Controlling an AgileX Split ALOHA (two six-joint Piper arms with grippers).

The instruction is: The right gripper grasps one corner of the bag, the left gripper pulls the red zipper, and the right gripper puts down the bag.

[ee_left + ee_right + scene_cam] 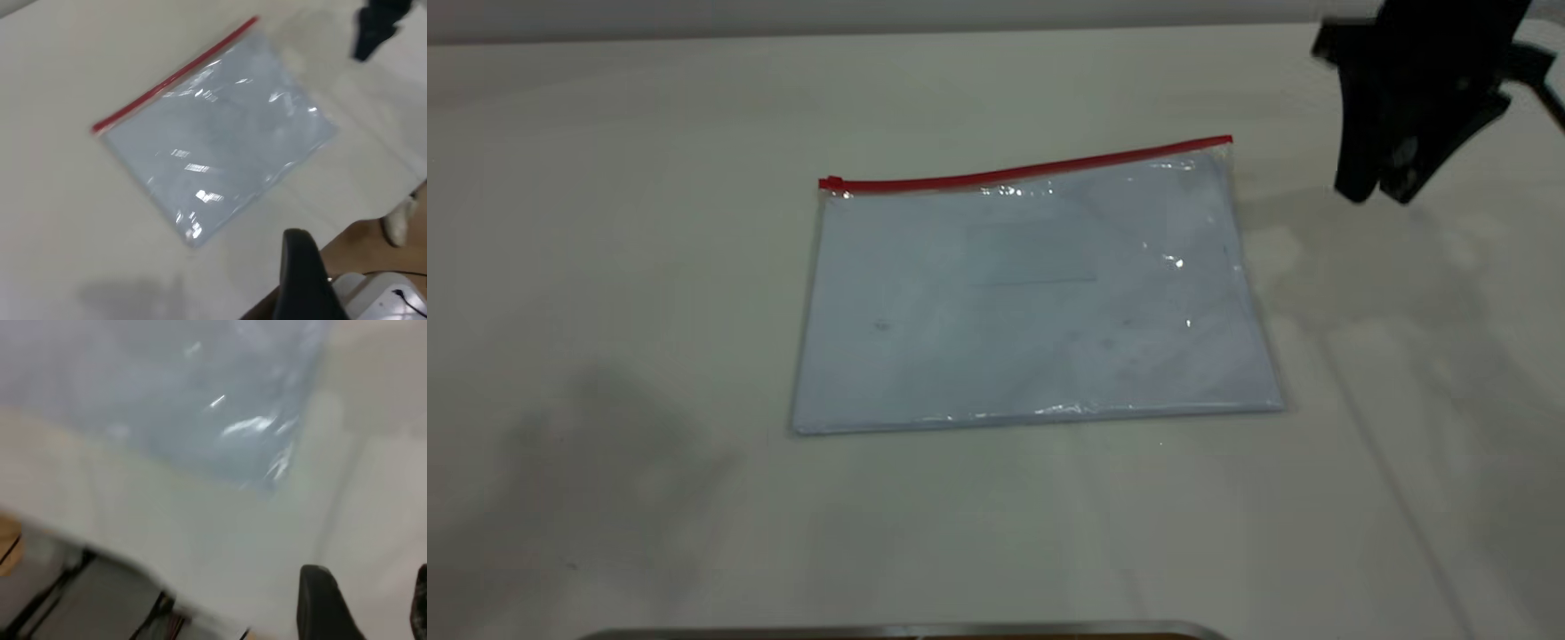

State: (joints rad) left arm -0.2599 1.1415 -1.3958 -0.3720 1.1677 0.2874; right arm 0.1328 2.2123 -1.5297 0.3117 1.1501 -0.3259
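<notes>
The bag (1032, 302) lies flat on the white table (605, 267), with white paper showing through it. The red zipper (1032, 169) runs along its far long edge, and the slider tab (832, 184) sits at the left end. My right gripper (1380, 191) hovers above the table to the right of the bag's far right corner, open and empty. It also shows in the left wrist view (373, 33). In the right wrist view its fingers (320, 603) stand apart, with a bag corner (267, 477) ahead. Of my left gripper only one finger (303, 280) shows, off the bag's near side.
A metal strip (907, 632) runs along the table's front edge. In the left wrist view, the brown floor and a white device (380, 297) lie past the table edge. Dark frame parts (60, 593) show below the table edge in the right wrist view.
</notes>
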